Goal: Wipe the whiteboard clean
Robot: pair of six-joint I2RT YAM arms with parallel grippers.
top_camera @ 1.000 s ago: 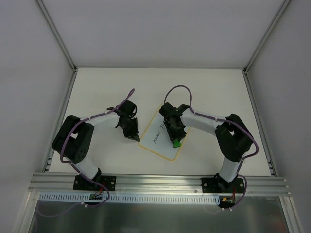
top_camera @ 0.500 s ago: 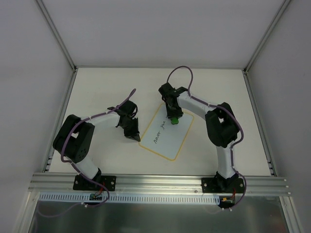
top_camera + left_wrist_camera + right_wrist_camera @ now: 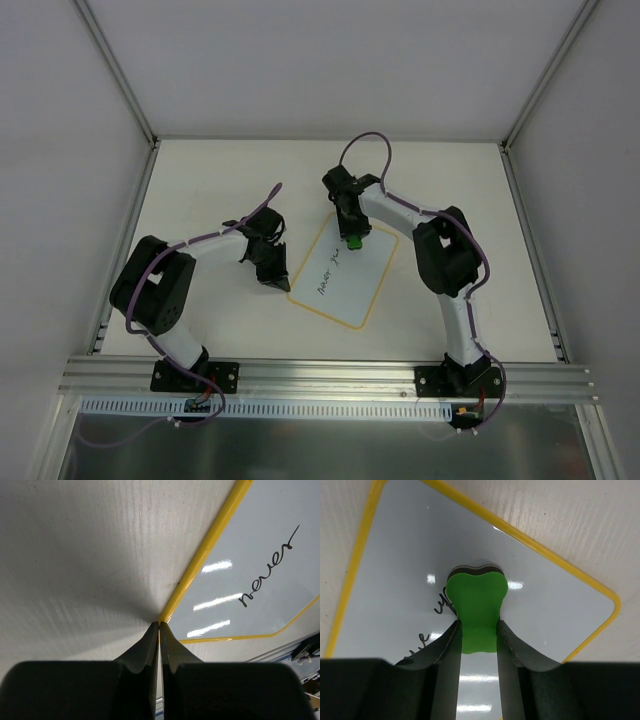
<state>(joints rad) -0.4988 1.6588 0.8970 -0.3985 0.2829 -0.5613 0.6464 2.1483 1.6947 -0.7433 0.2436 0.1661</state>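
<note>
The whiteboard (image 3: 345,285) lies tilted mid-table, white with a yellow border (image 3: 205,562), and black handwriting (image 3: 270,565) crosses its left part. My right gripper (image 3: 353,238) is shut on the green eraser (image 3: 476,605), which is pressed flat on the whiteboard (image 3: 545,610) near its far end, right beside the last letters (image 3: 441,605). My left gripper (image 3: 159,625) is shut with nothing in it, its tips pressed down at the board's left yellow edge (image 3: 290,290).
White walls with metal posts (image 3: 120,70) enclose the table on three sides. An aluminium rail (image 3: 320,375) carrying both arm bases runs along the near edge. Purple cables (image 3: 365,145) loop above the arms.
My right gripper has slid the green eraser from the board's near right part up to its far end; writing on the right is gone. The left gripper has stayed put.
</note>
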